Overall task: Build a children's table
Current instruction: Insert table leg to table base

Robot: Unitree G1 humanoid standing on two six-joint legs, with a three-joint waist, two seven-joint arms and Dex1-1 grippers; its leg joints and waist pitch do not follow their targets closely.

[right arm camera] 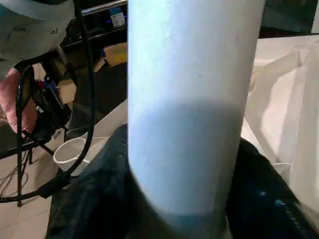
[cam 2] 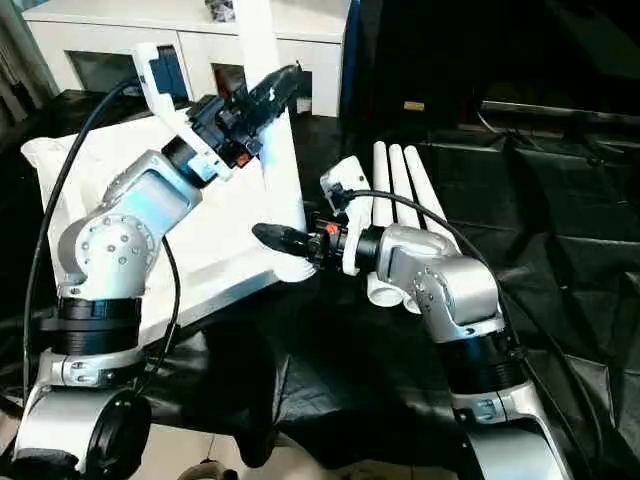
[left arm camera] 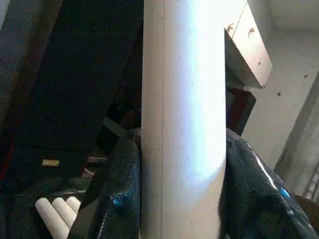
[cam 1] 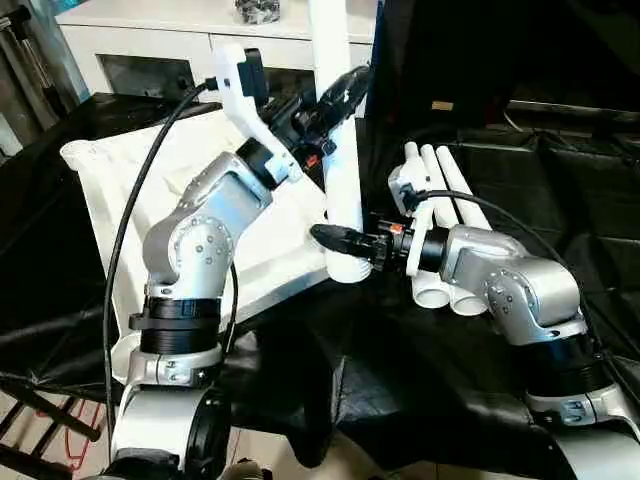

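Right now one white leg [cam 1: 340,130] stands almost straight up, its bottom end by the near right corner of the tabletop [cam 1: 150,170], which lies upside down on the black cloth [cam 1: 560,180]. I cannot tell if the leg's end is already pushed into the corner socket. Three more legs [cam 1: 445,225] lie side by side on the cloth, just to the right of the tabletop, with nothing holding them. So the job looks like it has only just begun: one leg is going in, and three are left to do. The left gripper [cam 1: 335,100] holds the standing leg high up, its black fingers clamped around the tube. The right gripper [cam 1: 340,240] holds the same leg low down, near the bottom end, its fingers closed on the tube too. Behind the tabletop stands a white cabinet [cam 1: 180,30].
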